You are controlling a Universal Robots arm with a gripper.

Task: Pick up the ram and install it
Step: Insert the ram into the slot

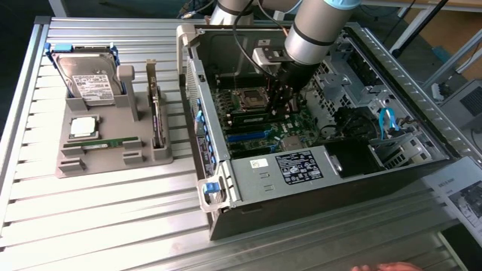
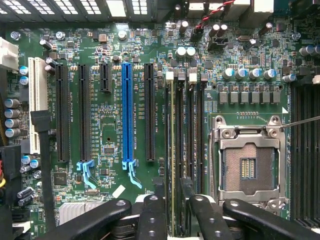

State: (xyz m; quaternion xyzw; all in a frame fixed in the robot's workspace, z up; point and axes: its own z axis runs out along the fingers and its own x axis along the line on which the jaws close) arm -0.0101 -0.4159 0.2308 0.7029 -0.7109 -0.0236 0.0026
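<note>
On motherboard (image 2: 114, 117): ram (image 2: 173, 150) between parted jaws

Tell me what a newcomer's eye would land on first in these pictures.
First, the robot arm reaching down into the open computer case at the exterior view's right, its gripper low over the motherboard. In the wrist view the open gripper straddles the ram, edge-on in its slot between the bright blue slot and the empty processor socket.
</note>
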